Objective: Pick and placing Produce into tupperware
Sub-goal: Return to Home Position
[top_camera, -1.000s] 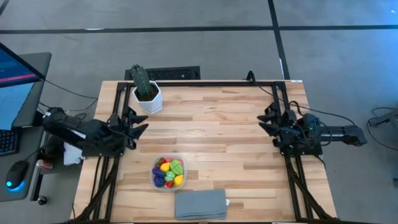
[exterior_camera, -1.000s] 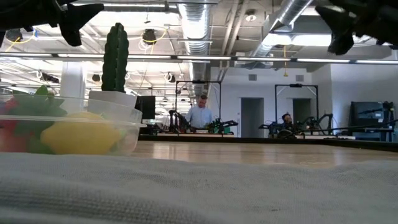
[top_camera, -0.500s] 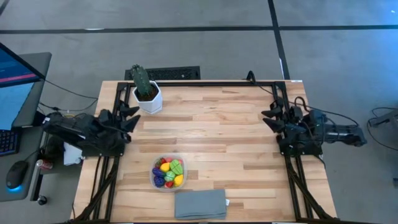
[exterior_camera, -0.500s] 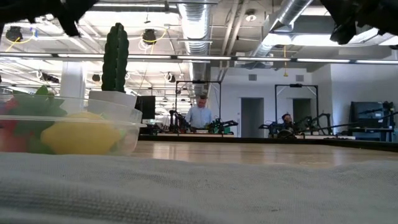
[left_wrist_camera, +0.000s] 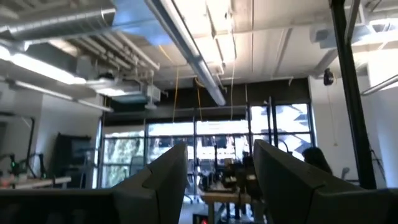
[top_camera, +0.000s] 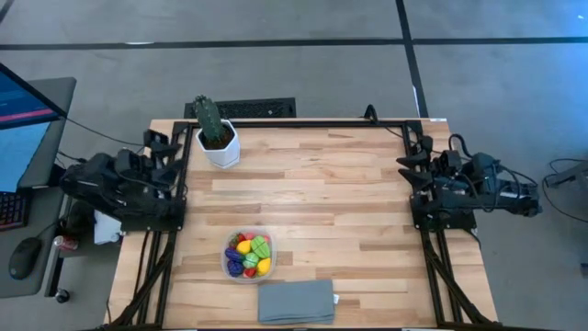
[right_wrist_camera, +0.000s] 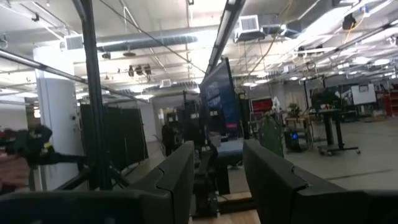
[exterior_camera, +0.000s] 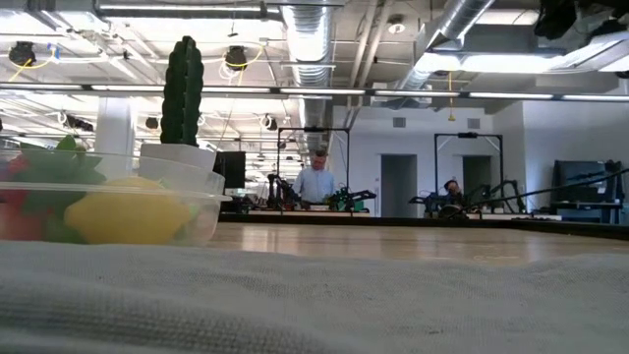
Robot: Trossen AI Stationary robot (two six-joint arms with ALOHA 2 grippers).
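Note:
The tupperware (top_camera: pixel 248 256), a clear low container, stands on the wooden table near its front edge, filled with produce (top_camera: pixel 250 254) in yellow, green, purple and red. The low view shows its wall (exterior_camera: pixel 187 211) with a yellow piece (exterior_camera: pixel 128 214) behind it. My left gripper (top_camera: pixel 163 152) hangs raised over the table's left edge, open and empty, its fingers pointing up into the room (left_wrist_camera: pixel 219 149). My right gripper (top_camera: pixel 411 170) hangs raised over the right edge, open a little and empty (right_wrist_camera: pixel 217 146). Both are far from the tupperware.
A green cactus in a white pot (top_camera: pixel 216 133) stands at the far left corner. A folded grey cloth (top_camera: pixel 296 302) lies at the front edge, just before the tupperware. A monitor and a mouse (top_camera: pixel 23 259) lie on a desk left of the table. People stand in the room beyond (exterior_camera: pixel 316 182).
Both grippers have risen and tipped upward, leaving the low view's top. The left one has drawn back toward the table's left and far edges, the right one toward the right edge. The tupperware and produce have stayed put.

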